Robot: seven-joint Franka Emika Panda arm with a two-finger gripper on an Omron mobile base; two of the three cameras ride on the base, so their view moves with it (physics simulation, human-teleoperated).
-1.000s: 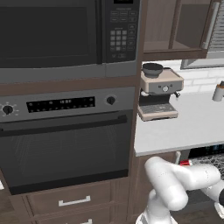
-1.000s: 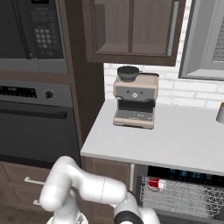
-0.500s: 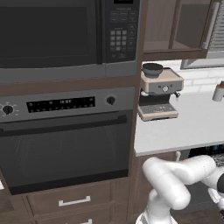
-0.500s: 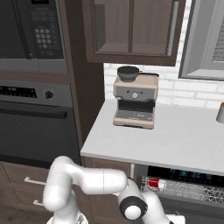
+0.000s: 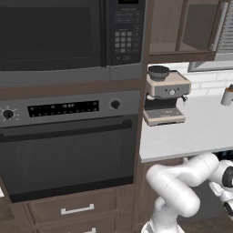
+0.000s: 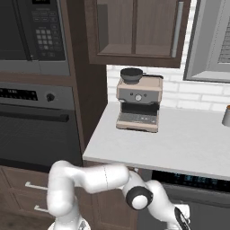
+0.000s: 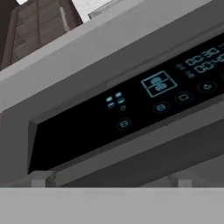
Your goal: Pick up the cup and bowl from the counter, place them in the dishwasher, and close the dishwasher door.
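We judge the closing of the door to be the step in hand. Our white arm reaches low under the pale grey-white flat countertop slab [image 6: 179, 143], and in the right base view the dark built-in dishwasher [image 6: 193, 180] sits below that slab with its lit control strip showing along the top. The hand view looks straight at the same black control panel with blue icons [image 7: 144, 109], close up and tilted, so the flat dark door panel [image 7: 175, 153] seems nearly upright, though from this angle we cannot say whether it is fully latched.

The small pale grey finger tips [image 7: 40, 178] show only as stubs at the bottom of the hand view, and they stand well apart.

No cup or bowl is to be seen on the slab; a beige espresso machine with a black pan on top [image 6: 138, 104] stands there, and a small brown-and-white jar [image 6: 227, 115] near the right edge.

Next, we think, a firm push on the panel's upper edge until it seats, then a clean withdrawal.
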